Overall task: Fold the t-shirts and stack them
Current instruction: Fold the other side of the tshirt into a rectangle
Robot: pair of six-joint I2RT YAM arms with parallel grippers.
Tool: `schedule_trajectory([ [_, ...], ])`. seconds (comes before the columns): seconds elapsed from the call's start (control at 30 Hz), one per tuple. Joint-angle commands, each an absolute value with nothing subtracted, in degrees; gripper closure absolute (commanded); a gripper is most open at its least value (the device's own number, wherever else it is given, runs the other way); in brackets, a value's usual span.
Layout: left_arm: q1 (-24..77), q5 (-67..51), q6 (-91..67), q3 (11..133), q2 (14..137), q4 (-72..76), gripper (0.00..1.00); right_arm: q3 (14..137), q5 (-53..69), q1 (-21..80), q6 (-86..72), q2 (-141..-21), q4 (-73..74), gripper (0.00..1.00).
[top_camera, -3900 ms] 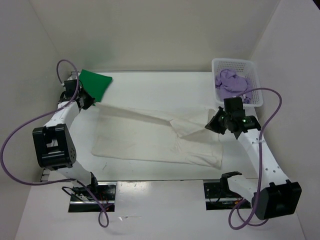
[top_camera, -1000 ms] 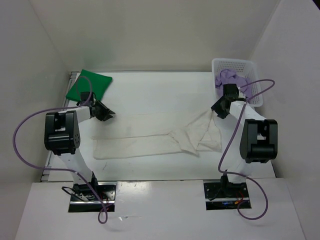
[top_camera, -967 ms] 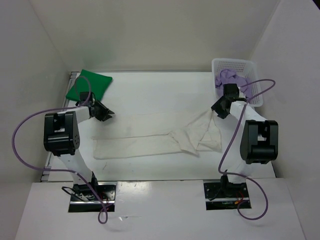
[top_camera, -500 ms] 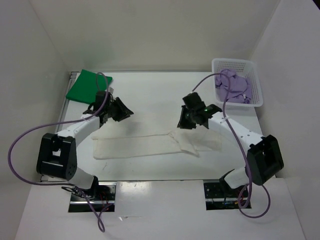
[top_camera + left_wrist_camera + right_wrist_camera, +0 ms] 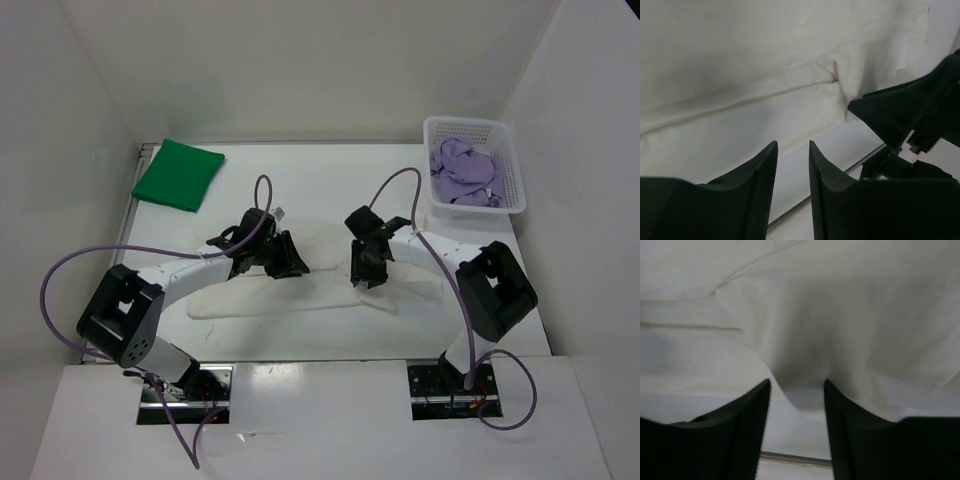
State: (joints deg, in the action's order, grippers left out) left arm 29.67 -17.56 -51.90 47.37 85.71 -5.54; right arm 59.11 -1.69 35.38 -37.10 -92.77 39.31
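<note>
- Far left, seen only from above: green shirt [image 5: 178, 174], folded flat at the far left corner of the table [image 5: 320, 185], well apart from both arms.
- Across the middle: white shirt [image 5: 240, 295], stretched out as a long band running left to right, with looser cloth bunched at its right end.
- Left of centre: left gripper [image 5: 285, 262], low over the band's far edge and reaching toward the middle.
- Close up from the left wrist: jaws slightly apart with nothing between them, poised over white cloth crossed by a long seam [image 5: 740, 102]; dark bulk of the other arm at the right edge of that view.
- Just right of centre: right gripper [image 5: 365, 268], near the left one and pointed down at the bunched cloth.
- Close up from the right wrist: jaws parted, a rounded fold of the white shirt sitting in the gap at their tips; contact with the cloth impossible to judge.
- Far right, seen only from above: purple shirt [image 5: 462, 172], crumpled inside the white basket [image 5: 470, 127] at the far right corner.
</note>
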Motion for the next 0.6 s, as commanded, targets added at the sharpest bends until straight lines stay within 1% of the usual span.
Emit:
schedule_trajectory([
  [0.0, 30.85, -20.12, -53.26, 50.0, 84.55, -3.87, 0.61, 61.52, -5.09, 35.42, -35.77, -94.22, 40.08, 0.55],
  [0.07, 31.99, -20.13, -53.78, 50.53, 85.08, -3.87, 0.61, 62.22, -5.89, 35.42, -35.24, -95.79, 40.08, 0.63],
  [0.1, 31.99, -20.65, -53.79, 50.54, 85.6, -3.87, 0.61, 62.75, -6.41, 35.42, -35.24, -95.8, 40.08, 0.72],
  [0.13, 32.6, -20.65, -53.79, 50.54, 85.61, -3.87, 0.61, 62.75, -5.89, 35.42, -35.24, -95.8, 40.08, 0.84],
  [0.2, 32.61, -21.45, -54.84, 51.06, 86.22, -3.16, 0.61, 63.37, -4.4, 33.5, -35.24, -94.93, 38.85, 0.89],
  [0.23, 33.13, -22.23, -54.84, 51.59, 86.74, -2.64, 0.61, 63.37, -3.7, 32.79, -35.24, -94.4, 38.85, 0.89],
  [0.27, 33.13, -22.85, -54.84, 51.59, 87.27, -2.64, 0.61, 63.89, -1.26, 31.83, -34.37, -93.79, 38.85, 0.93],
  [0.3, 33.13, -22.85, -54.84, 52.46, 87.28, -2.64, 0.61, 63.9, 0.68, 29.03, -33.5, -92.74, 38.06, 0.95],
  [0.33, 33.74, -23.55, -54.84, 52.99, 87.88, -2.64, 0.61, 62.68, 5.75, 27.26, -31.75, -92.2, 37.45, 0.95],
  [0.43, 33.75, -25.48, -55.98, 53.88, 88.59, -1.5, 0.61, 60.13, 14.12, 19.01, -29.1, -91.49, 34.9, 0.96],
  [0.47, 33.75, -26.01, -55.99, 54.4, 89.29, -1.49, 0.61, 58.46, 18.07, 17.16, -27.79, -91.49, 34.28, 0.93],
  [0.5, 33.75, -26.02, -55.99, 54.4, 89.3, -1.49, 0.61, 57.93, 18.11, 14.53, -27.77, -92.19, 34.28, 0.91],
  [0.53, 34.36, -26.54, -55.99, 55.1, 89.99, -1.49, 0.61, 57.05, 18.11, 13.81, -27.77, -93.07, 33.76, 0.85],
  [0.57, 34.37, -26.54, -55.99, 55.63, 90.78, -1.49, 0.61, 57.04, 17.06, 13.8, -27.77, -93.08, 33.23, 0.68],
])
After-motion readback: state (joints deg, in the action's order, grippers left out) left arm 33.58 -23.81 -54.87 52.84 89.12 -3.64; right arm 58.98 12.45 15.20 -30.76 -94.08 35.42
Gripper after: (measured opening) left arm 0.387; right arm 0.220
